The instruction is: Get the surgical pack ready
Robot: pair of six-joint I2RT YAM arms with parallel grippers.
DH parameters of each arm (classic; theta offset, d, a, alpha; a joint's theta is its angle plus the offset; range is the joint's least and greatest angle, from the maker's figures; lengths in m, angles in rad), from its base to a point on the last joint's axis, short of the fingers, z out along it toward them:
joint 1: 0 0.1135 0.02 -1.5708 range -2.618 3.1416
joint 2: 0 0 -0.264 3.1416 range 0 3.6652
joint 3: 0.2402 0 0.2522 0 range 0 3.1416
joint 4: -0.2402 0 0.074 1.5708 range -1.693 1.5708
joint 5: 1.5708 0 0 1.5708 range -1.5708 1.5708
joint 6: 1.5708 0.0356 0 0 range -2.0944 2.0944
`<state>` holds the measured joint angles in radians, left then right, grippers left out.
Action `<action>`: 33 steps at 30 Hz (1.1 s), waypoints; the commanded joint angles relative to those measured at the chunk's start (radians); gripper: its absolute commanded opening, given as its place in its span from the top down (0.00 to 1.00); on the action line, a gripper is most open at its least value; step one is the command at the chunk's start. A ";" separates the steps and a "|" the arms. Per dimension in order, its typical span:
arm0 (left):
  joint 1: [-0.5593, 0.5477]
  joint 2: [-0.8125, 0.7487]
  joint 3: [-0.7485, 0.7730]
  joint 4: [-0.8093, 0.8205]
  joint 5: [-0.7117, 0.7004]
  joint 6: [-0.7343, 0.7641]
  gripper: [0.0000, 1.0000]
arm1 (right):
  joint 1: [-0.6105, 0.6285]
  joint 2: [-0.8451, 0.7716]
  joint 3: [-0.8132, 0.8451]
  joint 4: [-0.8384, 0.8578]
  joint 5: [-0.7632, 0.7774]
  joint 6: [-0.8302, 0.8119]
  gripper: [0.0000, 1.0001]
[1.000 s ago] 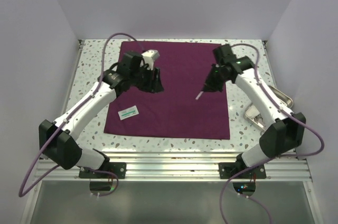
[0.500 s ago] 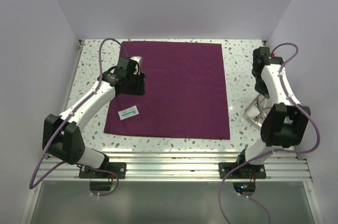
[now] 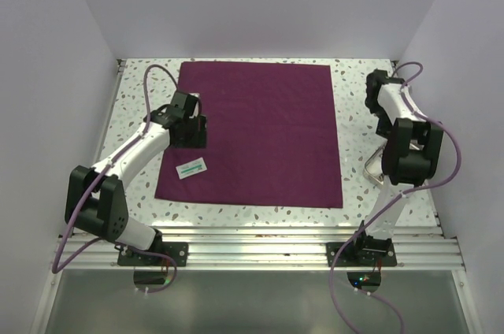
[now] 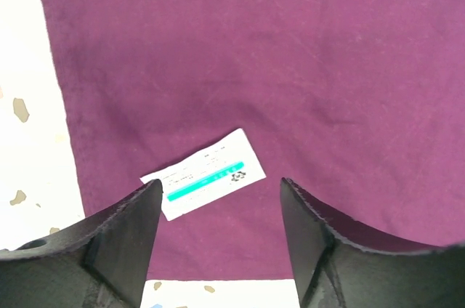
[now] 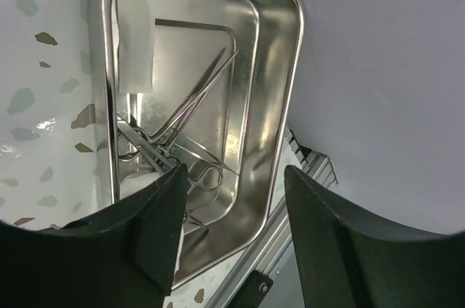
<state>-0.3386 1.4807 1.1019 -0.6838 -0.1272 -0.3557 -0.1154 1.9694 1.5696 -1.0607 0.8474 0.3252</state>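
Observation:
The surgical pack, a large maroon drape [image 3: 256, 133] [image 4: 254, 68], lies flat across the middle of the table. On its near left corner rests a white card with a teal stripe [image 3: 191, 168] [image 4: 203, 173]. Just above that corner of the cloth hovers my left gripper [image 3: 191, 141] [image 4: 221, 199], jaws wide open and nothing between them. My right gripper [image 3: 383, 123] [image 5: 232, 184] hangs open and empty at the table's right side, above a steel tray [image 5: 280, 68].
The tray [image 3: 376, 170] holds several steel instruments [image 5: 182, 115] and a white gauze square [image 5: 136, 46]. It stands near the right wall, mostly hidden behind the right arm in the top view. Speckled tabletop [image 3: 362, 82] borders the drape.
The right arm has swung from over the drape to the tray at the right, and its jaws have opened. The left gripper has drawn back to the drape's left edge and opened wider.

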 commanded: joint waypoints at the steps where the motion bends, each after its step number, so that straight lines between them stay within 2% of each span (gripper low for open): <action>1: 0.042 0.006 -0.016 0.003 -0.022 0.000 0.29 | 0.025 -0.078 0.055 -0.011 -0.013 0.011 0.39; 5: 0.102 0.047 -0.025 0.013 0.034 0.021 0.31 | 0.097 -0.170 0.119 -0.088 -0.134 0.063 0.39; 6: 0.111 0.076 -0.019 0.016 0.046 0.053 0.36 | 0.141 -0.190 0.142 -0.100 -0.204 0.074 0.39; 7: 0.115 0.091 -0.011 0.015 0.061 0.078 0.39 | 0.166 -0.214 0.144 -0.082 -0.340 0.072 0.39; 11: 0.113 0.139 0.021 0.013 0.074 0.158 0.49 | 0.321 -0.334 0.086 -0.010 -0.587 0.112 0.34; 12: 0.113 0.150 0.026 0.004 0.063 0.170 0.53 | 0.383 -0.363 0.058 -0.009 -0.599 0.124 0.32; 14: 0.112 0.147 0.026 0.000 0.046 0.164 0.55 | 0.452 -0.379 0.023 0.001 -0.662 0.140 0.32; 20: 0.119 0.104 -0.025 -0.030 0.029 0.042 0.54 | 0.540 -0.422 -0.149 0.067 -0.792 0.150 0.33; 23: 0.171 0.064 -0.089 -0.016 0.110 -0.011 0.53 | 0.546 -0.434 -0.192 0.099 -0.843 0.150 0.33; 33: 0.294 -0.014 -0.211 0.041 0.248 -0.069 0.58 | 0.556 -0.451 -0.220 0.146 -0.918 0.137 0.35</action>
<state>-0.0849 1.5009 0.9207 -0.6800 0.0422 -0.3878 0.4351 1.5528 1.3563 -0.9569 -0.0200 0.4637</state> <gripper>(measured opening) 0.428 0.657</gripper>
